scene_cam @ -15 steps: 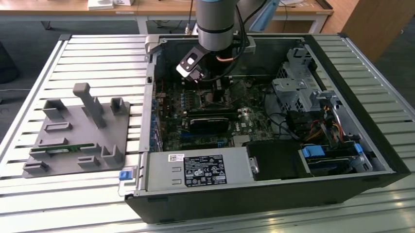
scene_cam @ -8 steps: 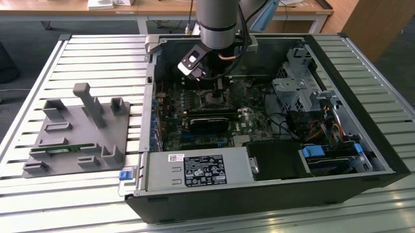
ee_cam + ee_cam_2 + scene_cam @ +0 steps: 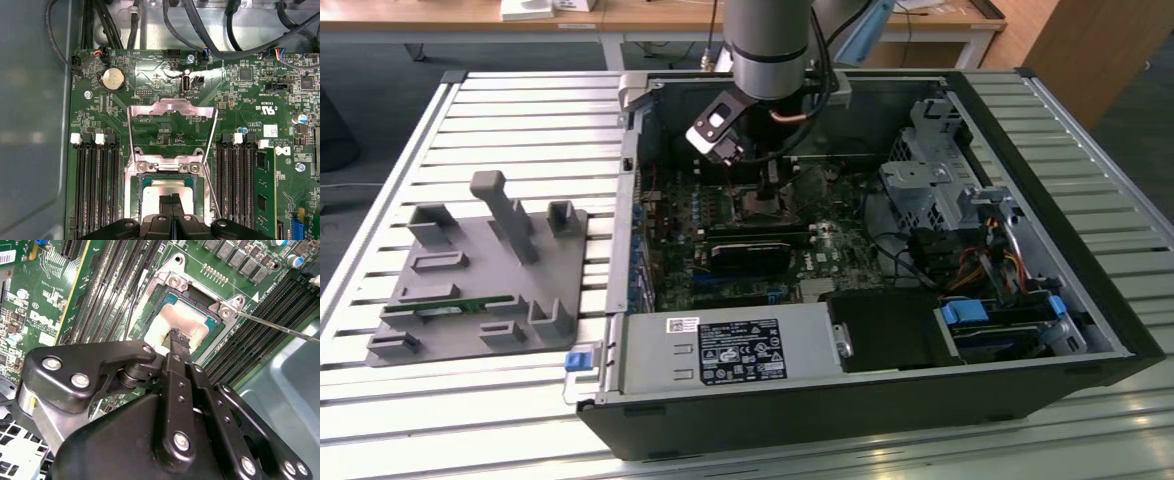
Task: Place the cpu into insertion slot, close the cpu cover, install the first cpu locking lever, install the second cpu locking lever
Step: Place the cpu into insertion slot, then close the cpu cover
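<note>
Silver-grey metal with a pale patch on top, lying flat in the socket (image 3: 165, 164) directly under the end effector (image 3: 177, 337): the chip (image 3: 189, 319), seemingly seated. Fingers pressed together, clenched on nothing visible, tips at or just above the chip's middle; touching or a hair apart, impossible to say from either wrist view. Beyond the tips, swung open away from the socket, the cover (image 3: 172, 107), not yet closed. Off to one side of the fingers, a thin wire lever (image 3: 280, 328) sticking out free, not latched. Around it all, green circuit board (image 3: 240, 100), with long black memory slots (image 3: 95, 190) flanking the end effector on both sides, inside an open computer case (image 3: 881, 410) resting on a slatted surface (image 3: 520, 110). Risks, by judgement only:
- Pressing down through closed tips on a chip sitting slightly askew, bending the fine contacts below.
- Dragging sideways while in contact, skating the chip off its seat or smearing the pale patch.
- Rising carelessly and snagging the loose lever or the raised cover edge with the end effector's broad black body.
- Bringing the cover down on a chip not fully level, trapping a corner.
</note>
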Available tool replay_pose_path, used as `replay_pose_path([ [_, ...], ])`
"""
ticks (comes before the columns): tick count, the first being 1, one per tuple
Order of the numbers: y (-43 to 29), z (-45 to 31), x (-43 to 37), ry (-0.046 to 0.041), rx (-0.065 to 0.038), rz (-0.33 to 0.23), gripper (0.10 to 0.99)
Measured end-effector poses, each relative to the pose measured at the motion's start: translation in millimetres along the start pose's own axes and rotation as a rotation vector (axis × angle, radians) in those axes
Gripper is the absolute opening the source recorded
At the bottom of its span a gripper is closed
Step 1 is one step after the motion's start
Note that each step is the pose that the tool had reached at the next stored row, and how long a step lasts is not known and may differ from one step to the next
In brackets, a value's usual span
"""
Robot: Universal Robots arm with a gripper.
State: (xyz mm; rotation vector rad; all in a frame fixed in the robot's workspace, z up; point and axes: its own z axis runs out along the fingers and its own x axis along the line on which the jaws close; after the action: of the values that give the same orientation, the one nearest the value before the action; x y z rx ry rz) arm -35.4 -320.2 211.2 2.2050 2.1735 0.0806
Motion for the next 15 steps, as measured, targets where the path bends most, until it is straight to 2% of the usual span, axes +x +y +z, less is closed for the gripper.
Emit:
replay_pose_path([
  [15,0.5,-7.2,0.1,0.0003,0.000,0.000,0.106],
])
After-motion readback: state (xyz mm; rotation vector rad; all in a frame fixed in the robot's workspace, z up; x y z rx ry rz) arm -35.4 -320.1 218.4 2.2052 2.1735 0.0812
